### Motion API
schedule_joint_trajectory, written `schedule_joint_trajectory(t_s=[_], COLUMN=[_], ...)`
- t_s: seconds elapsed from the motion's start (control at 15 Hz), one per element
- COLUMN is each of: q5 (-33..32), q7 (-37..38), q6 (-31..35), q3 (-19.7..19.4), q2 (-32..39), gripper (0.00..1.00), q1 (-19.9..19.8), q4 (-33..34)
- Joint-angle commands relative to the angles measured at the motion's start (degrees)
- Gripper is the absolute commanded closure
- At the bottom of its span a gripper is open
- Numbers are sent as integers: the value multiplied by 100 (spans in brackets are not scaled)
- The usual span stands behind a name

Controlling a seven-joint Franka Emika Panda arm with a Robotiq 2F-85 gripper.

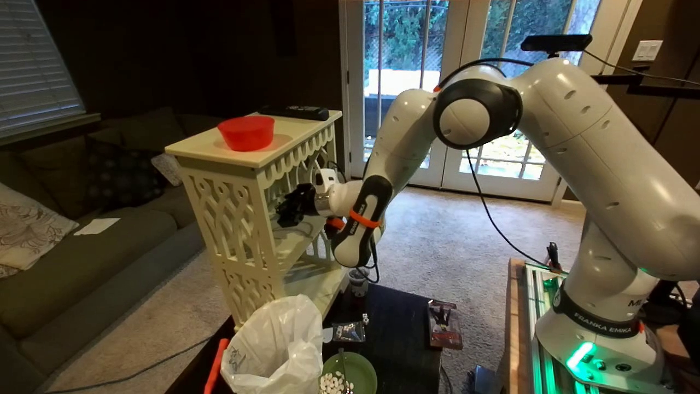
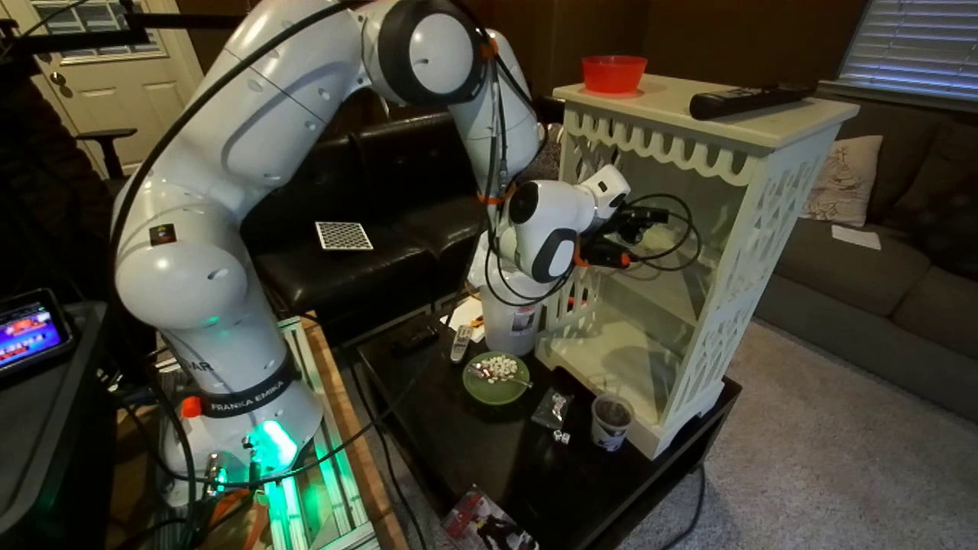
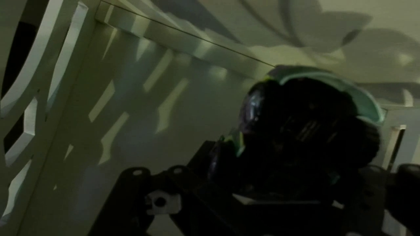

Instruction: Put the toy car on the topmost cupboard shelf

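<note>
My claw (image 3: 293, 165) looks clenched around the toy car (image 3: 311, 121) inside the cupboard (image 1: 261, 213), so the coming release should turn on the upper shelf (image 1: 293, 247) lying just below, though whether the two touch I cannot tell.

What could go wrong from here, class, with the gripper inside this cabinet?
The toy car held in the gripper might tip or roll when released. The cable looping near the cabinet could snag on its scalloped trim. A bump could shift the red bowl on top.
</note>
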Motion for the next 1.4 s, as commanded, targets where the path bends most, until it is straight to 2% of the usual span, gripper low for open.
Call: schedule_joint_trajectory(t_s=[0.0, 0.33, 0.8, 0.87, 1.07, 1.33], q5=[346, 727, 1075, 1131, 1159, 1025], q7=[-68, -163, -244, -252, -272, -204], q6=[149, 105, 84, 52, -5, 70], q3=[-105, -187, -278, -286, -309, -304], q2=[648, 1149, 1577, 1598, 1595, 1219], gripper=[58, 58, 58, 8, 0, 0], q1=[130, 263, 422, 439, 449, 430], q4=[869, 1564, 2196, 2246, 2274, 1883])
